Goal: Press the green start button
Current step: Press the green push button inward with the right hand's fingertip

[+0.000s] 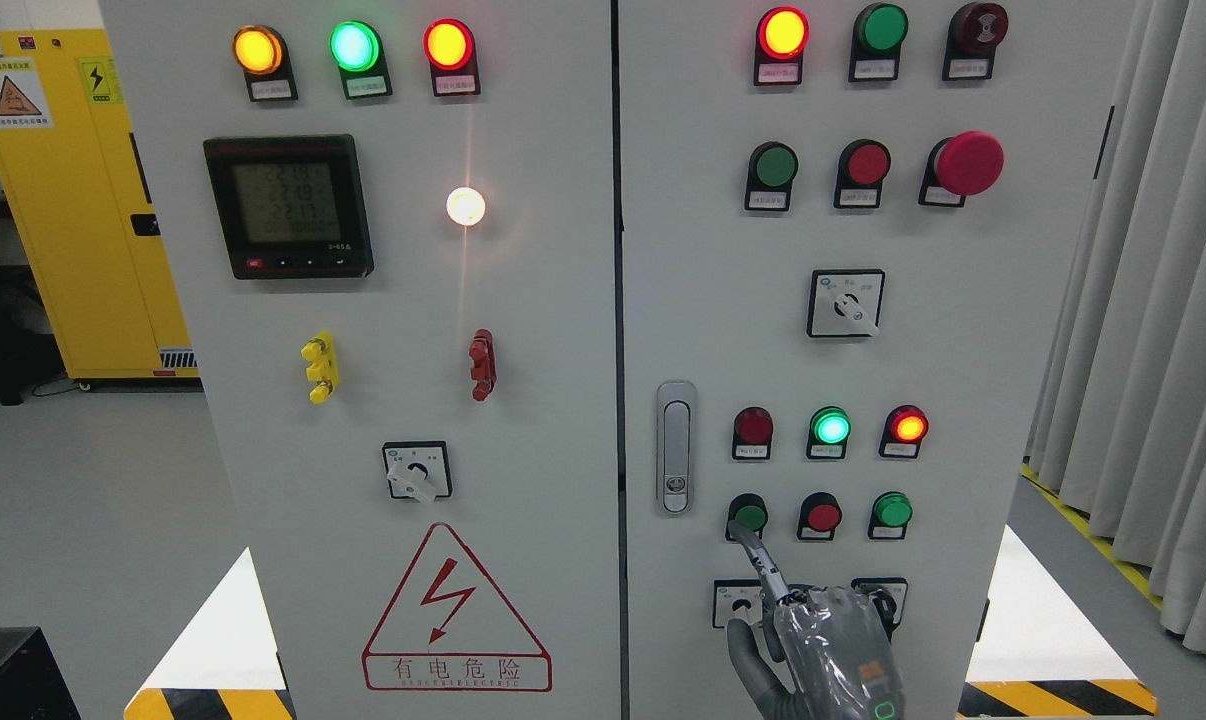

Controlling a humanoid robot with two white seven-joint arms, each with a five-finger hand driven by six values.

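We find the green start button [750, 516] low on the right door of the control cabinet [563, 330], first in a row of three, near that door's lower left corner. Our right robot hand [823, 650] rises from the bottom edge with its index finger [755, 555] stretched up and its tip right at the button's lower left rim; whether it presses we cannot tell. The other fingers curl in and hold nothing.

Just beside the button to the right sit a red button [821, 516] and a second green button [892, 510]. Above the row, three lamps: a dark red one [752, 427], a lit green one [830, 427] and a lit red one [907, 426]. Left of the button stands the door latch [675, 447]. Below, two selector switches [738, 603] are partly hidden behind our hand.

Higher on the same door we see a rotary switch [846, 303] and a red mushroom button [969, 162]. The left door carries a meter display [290, 205] and a hazard triangle [455, 610].

Beside the cabinet, a yellow cabinet [83, 200] stands at left and grey curtains [1153, 330] hang at right.
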